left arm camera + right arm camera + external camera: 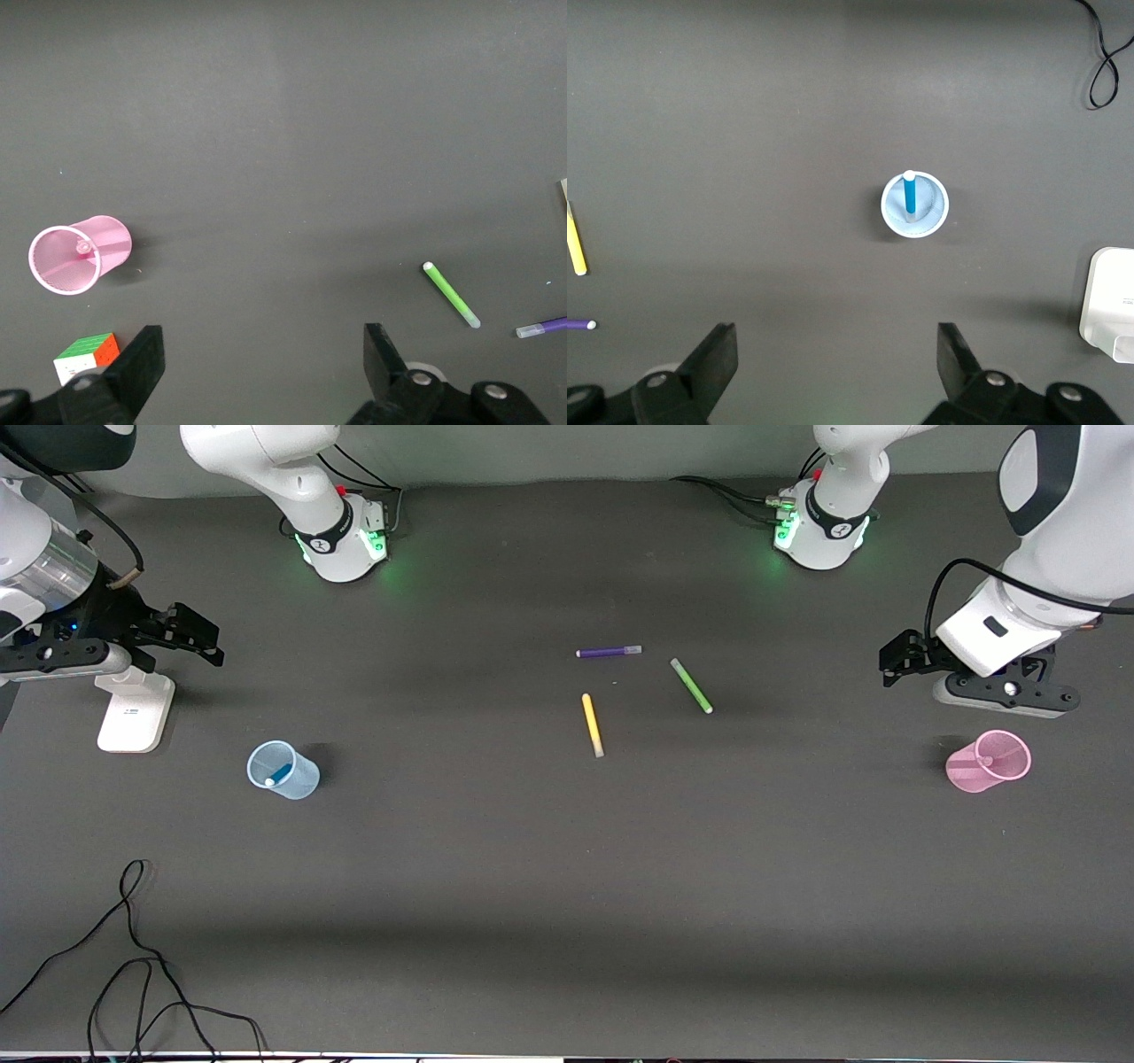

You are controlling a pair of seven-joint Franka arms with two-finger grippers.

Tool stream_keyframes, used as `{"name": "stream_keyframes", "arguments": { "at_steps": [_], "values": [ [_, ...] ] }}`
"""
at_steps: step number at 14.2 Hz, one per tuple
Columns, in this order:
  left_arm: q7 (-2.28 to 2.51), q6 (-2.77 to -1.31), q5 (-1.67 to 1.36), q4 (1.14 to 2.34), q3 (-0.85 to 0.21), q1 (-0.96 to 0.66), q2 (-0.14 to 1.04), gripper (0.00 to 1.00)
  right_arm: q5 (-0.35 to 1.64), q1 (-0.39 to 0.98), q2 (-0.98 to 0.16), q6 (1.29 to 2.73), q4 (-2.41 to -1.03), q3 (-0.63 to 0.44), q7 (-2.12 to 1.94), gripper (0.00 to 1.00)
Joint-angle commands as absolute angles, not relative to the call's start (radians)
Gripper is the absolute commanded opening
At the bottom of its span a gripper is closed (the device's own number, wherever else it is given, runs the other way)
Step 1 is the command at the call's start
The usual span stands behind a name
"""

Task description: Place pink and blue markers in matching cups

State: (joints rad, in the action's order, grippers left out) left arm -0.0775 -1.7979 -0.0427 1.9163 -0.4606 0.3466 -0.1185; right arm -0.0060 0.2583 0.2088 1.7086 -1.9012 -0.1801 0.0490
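The pale blue cup point(283, 771) stands toward the right arm's end of the table with the blue marker point(278, 774) upright inside it. Both also show in the right wrist view: the cup point(926, 221) and the marker point(910, 193). The pink cup point(989, 761) stands toward the left arm's end with the pink marker point(986, 761) inside. The left wrist view shows that cup point(102, 239) and the marker's tip point(83, 249). My left gripper point(889, 662) point(264, 363) is open and empty, raised beside the pink cup. My right gripper point(215, 646) point(837, 359) is open and empty, raised beside the blue cup.
A yellow pen point(592, 725), a green pen point(691, 685) and a purple pen point(609, 652) lie mid-table. A white stand point(135, 710) sits under the right arm. A colour cube point(87, 354) lies near the pink cup. A black cable point(133, 957) loops at the near edge.
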Motion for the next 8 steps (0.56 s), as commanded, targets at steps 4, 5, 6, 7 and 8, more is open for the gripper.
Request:
{"name": "stream_keyframes", "arguments": {
  "at_steps": [4,5,6,7,8],
  "values": [
    [-0.054,-1.746,-0.006,1.867,-0.463,0.339,-0.087,1.00,0.012,0.252,0.206,1.690,-1.884,-0.175,0.067,1.00],
    [-0.045,-1.738,0.003,1.862,-0.462,0.321,-0.086,1.00,0.012,0.252,0.199,1.690,-1.882,-0.175,0.067,1.00],
    [-0.044,-1.738,0.012,1.855,-0.451,0.305,-0.081,1.00,0.012,0.253,0.192,1.695,-1.882,-0.175,0.067,1.00],
    [-0.044,-1.738,0.026,1.855,-0.433,0.279,-0.083,1.00,0.012,0.253,0.187,1.698,-1.882,-0.175,0.067,1.00],
    [-0.046,-1.740,0.047,1.855,-0.384,0.225,-0.087,1.00,0.012,0.253,0.183,1.700,-1.882,-0.175,0.067,1.00]
  ]
}}
